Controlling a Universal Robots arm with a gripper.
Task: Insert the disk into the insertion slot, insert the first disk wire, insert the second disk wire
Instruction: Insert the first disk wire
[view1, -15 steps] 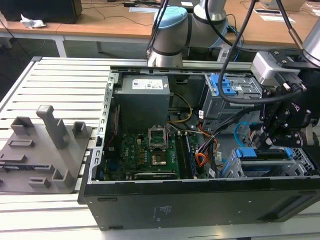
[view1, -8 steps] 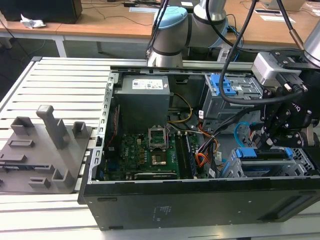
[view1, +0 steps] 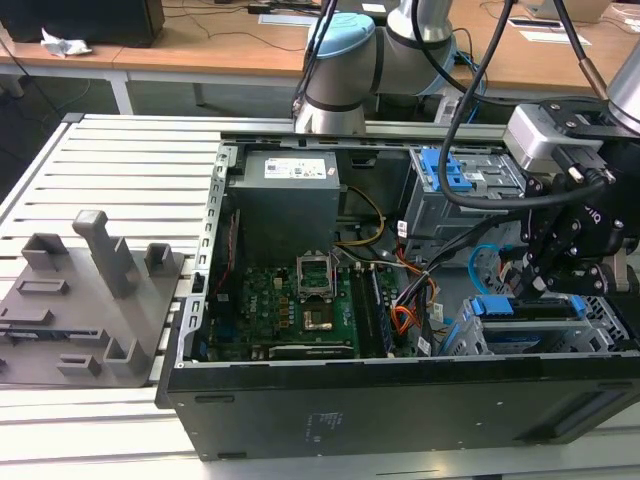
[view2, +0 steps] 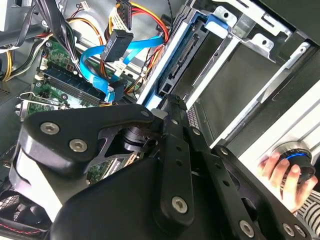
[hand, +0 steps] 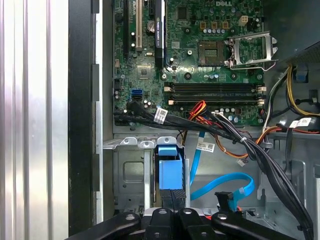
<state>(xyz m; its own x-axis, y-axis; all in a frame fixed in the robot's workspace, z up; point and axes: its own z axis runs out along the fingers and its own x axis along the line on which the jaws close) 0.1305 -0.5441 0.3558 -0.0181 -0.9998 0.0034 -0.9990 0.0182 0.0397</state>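
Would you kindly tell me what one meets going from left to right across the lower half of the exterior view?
A grey moulded fixture → green motherboard → orange cable bundle → the disk in its blue carrier, with the gripper just above it.

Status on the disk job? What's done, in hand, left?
Done, it looks: the disk sits in the insertion slot, blue carrier between the cage walls. In hand: the gripper is at the carrier's outer end; whether it's fully seated I can't tell. Left: both wires; the blue cable's black connector lies loose beside the cage.
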